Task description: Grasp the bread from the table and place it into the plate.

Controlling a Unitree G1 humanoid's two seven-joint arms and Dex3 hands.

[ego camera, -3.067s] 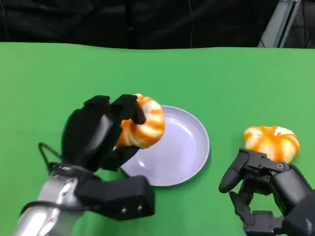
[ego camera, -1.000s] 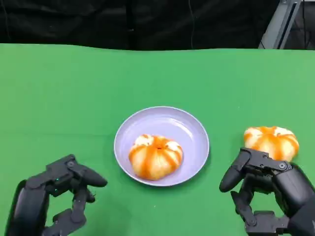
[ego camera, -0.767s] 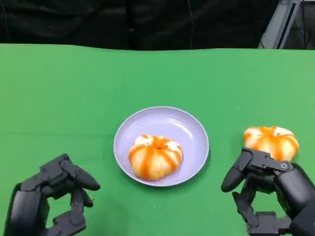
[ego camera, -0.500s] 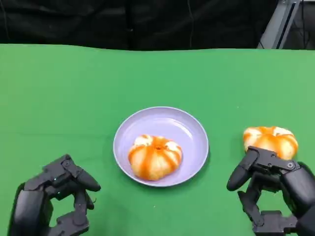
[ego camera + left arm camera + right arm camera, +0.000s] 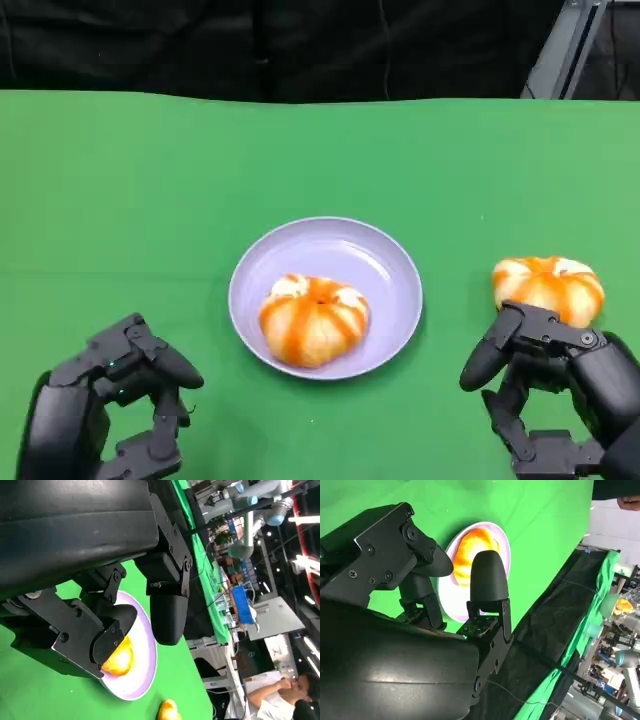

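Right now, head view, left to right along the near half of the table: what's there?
left hand → plate holding one bread → right hand, with the second bread on the table just beyond it.

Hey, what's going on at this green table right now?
A humanoid robot is moving bread onto a plate. One bread already lies in the lavender plate. The left hand hangs empty near the table's front edge, fingers apart. A second bread sits on the green table, with the right hand open just in front of it, not yet gripping it.
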